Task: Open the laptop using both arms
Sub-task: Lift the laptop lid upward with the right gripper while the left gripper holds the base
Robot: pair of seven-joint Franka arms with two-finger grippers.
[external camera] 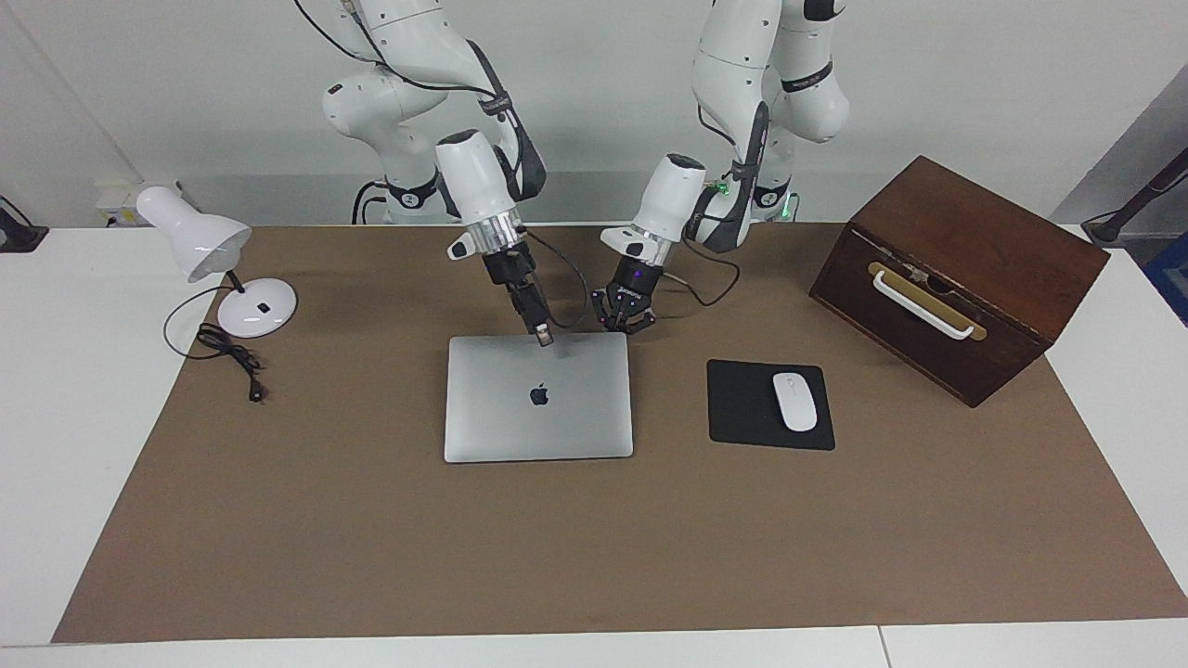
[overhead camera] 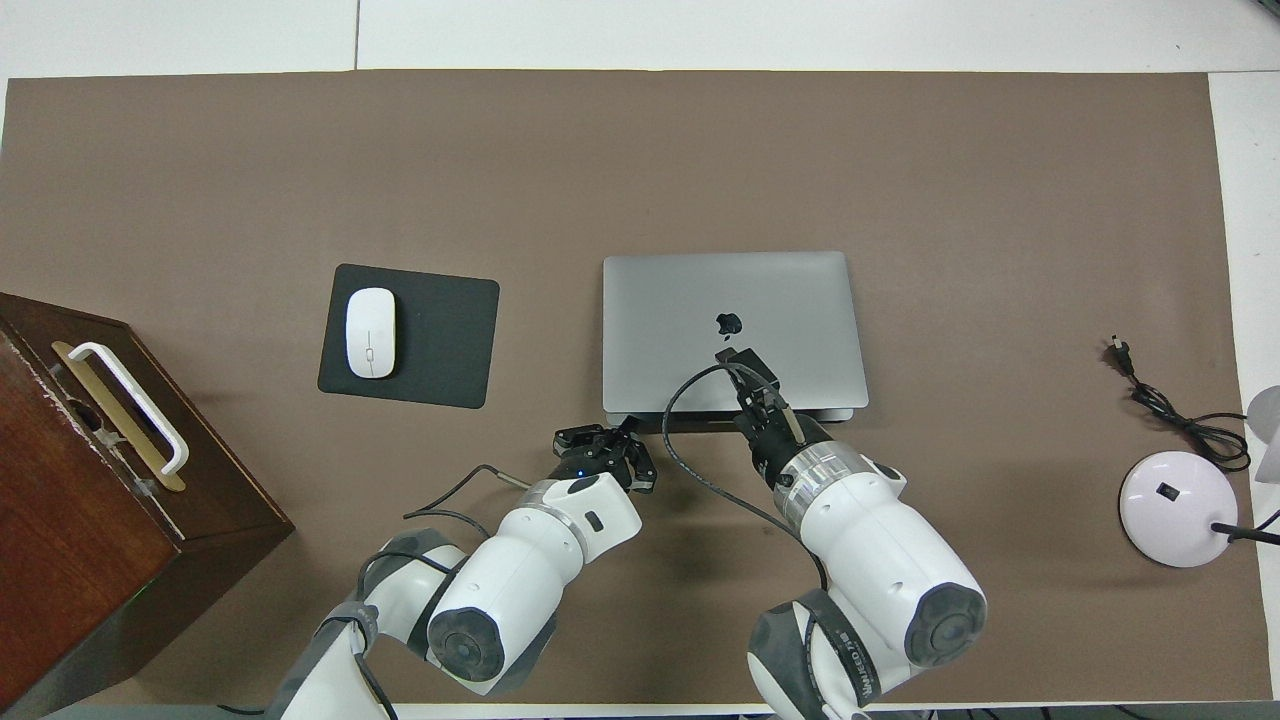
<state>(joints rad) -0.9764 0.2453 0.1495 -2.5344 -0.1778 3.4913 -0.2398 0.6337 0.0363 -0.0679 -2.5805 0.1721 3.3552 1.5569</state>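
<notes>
1. Facing view: right gripper (external camera: 544,336) is down at the edge of the slightly open laptop (external camera: 538,397) nearest the robots, tip on or just above the lid; can't tell its finger state.
2. Left gripper (external camera: 625,320) sits just off the laptop's robot-side corner, fingers spread apart.
3. Laptop lies flat mid-mat, beside the mouse pad (external camera: 742,408).
4. Overhead view: right gripper (overhead camera: 748,372) overlaps the lid near the logo; left gripper (overhead camera: 603,452) is just short of the laptop (overhead camera: 733,290) corner, holding nothing.

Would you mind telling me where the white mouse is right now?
The white mouse lies on the black mouse pad, between the slightly open laptop and the wooden box, toward the left arm's end of the table.
</notes>
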